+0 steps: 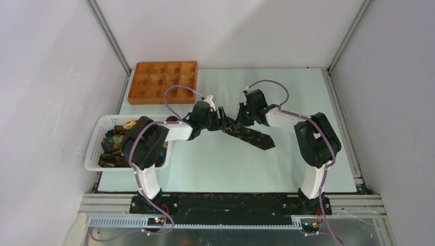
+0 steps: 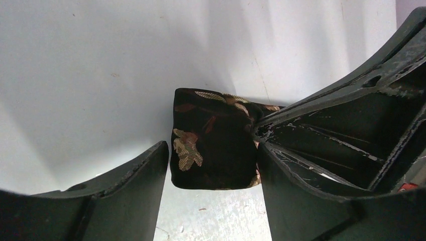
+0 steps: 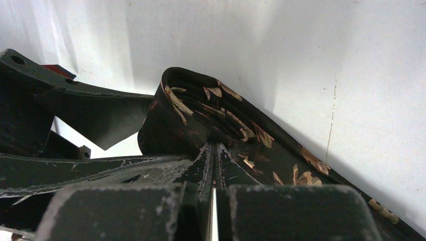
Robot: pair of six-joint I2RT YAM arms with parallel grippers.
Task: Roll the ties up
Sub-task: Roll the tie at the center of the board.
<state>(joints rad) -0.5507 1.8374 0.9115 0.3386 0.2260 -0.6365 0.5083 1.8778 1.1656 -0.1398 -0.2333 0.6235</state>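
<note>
One tie (image 1: 254, 137) lies in the middle of the table, partly rolled. The roll (image 3: 181, 115) is short and thick, and the long flat end runs toward the lower right. The left gripper (image 2: 211, 143) stands open around the roll. The right gripper (image 3: 214, 150) is closed with its tips on the fabric; I cannot tell if a layer is pinched. More ties (image 1: 115, 141) wait in the white basket (image 1: 95, 148) at the left, and I see none in the orange tray (image 1: 154, 101). I judge the task is at an early stage.

The top camera looks down on the tie (image 1: 254, 137) from high behind; both wrist cameras crowd close against its rolled end from opposite sides.
</note>
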